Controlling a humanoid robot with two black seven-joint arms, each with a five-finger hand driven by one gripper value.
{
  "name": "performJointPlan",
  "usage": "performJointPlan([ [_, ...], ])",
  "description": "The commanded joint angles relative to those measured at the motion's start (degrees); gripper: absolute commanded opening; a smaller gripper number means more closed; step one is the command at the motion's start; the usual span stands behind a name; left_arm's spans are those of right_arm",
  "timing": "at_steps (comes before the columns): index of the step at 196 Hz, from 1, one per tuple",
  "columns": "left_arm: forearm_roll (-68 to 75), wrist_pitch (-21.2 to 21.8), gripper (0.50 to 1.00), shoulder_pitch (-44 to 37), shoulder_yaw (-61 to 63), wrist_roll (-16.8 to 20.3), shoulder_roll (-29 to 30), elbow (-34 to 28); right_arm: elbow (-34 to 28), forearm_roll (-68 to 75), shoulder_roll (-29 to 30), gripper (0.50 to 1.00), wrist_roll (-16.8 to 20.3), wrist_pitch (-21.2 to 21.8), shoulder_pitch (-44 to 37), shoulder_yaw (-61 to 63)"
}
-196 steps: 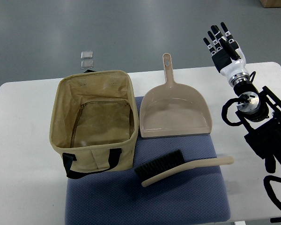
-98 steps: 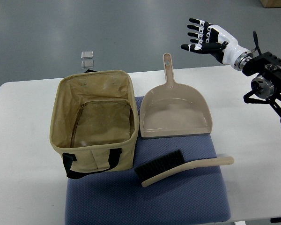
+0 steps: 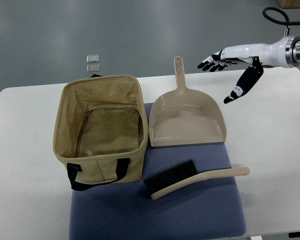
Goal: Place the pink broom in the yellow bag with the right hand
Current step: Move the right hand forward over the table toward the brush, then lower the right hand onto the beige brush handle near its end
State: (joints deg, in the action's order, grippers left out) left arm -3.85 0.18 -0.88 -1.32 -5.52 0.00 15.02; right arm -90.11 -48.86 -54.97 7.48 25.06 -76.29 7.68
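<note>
Reaching in from the right edge, the right hand (image 3: 229, 65) hangs in the air above the far right part of the table (image 3: 25, 130), its fingers (image 3: 210, 63) stretched out flat and its thumb pointing down, holding nothing. It sits beyond the dustpan (image 3: 186, 118), up and to the right of the pan's scoop and well apart from it. The dustpan lies flat with its handle pointing away from the robot and its open lip facing the near edge, resting partly on a blue mat (image 3: 190, 210). On the robot's side of the dustpan, on that same mat, lies the pink broom (image 3: 192, 179), on its side, untouched: the dark bristles point towards the dustpan at the left end, and the pale handle runs off to the right, slightly past the mat's edge. To the left of the dustpan, just beside it, stands the yellow bag (image 3: 100, 127), open at the top, with dark handles on its near side.
</note>
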Motion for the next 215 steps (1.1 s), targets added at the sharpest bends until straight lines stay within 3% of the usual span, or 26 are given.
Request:
performJointPlan([
  [1,0.0,0.0,1.000,0.0,-0.1,0.0,0.0,-0.1,-6.5,2.6,-3.9,0.930,1.0,-0.2,0.4,-3.4],
  [22,-0.1,0.0,1.000,0.0,-0.1,0.0,0.0,-0.1,-8.2,4.9,-5.1,0.930,1.6,-1.1,4.2,-4.0],
  [77,-0.2,0.0,1.000,0.0,-0.1,0.0,0.0,-0.2,-8.4,4.4,-2.6,0.930,1.4,-8.2,17.8,-3.5],
  [159,-0.2,0.0,1.000,0.0,0.0,0.0,0.0,-0.6,-7.9,-1.0,1.8,0.921,0.8,-13.8,26.1,-2.8],
  [215,-0.2,0.1,1.000,0.0,-0.1,0.0,0.0,-0.7,-7.2,-7.8,3.6,0.901,0.8,-14.2,30.3,-0.1],
])
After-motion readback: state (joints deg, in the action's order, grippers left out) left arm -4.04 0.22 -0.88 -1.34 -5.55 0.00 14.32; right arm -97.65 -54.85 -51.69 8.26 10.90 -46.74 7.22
